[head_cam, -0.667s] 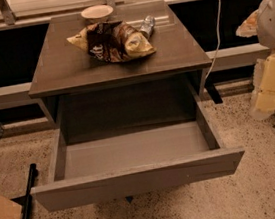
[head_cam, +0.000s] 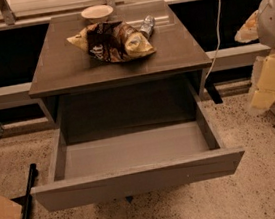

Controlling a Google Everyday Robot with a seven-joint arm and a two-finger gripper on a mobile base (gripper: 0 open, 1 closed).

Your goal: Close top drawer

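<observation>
Camera view: the top drawer [head_cam: 136, 179] hangs fully pulled out below the tabletop [head_cam: 66, 65], so basically nothing's done yet, and the gripper [head_cam: 269, 80] sits off right, apart from it, grip state can't tell.

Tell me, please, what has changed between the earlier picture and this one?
Whether the claw's grip has changed, I can't tell. The top drawer stands pulled out, and the claw hangs at the right edge, apart from it. The chip bag and bowl lie on the cabinet top as before.
</observation>
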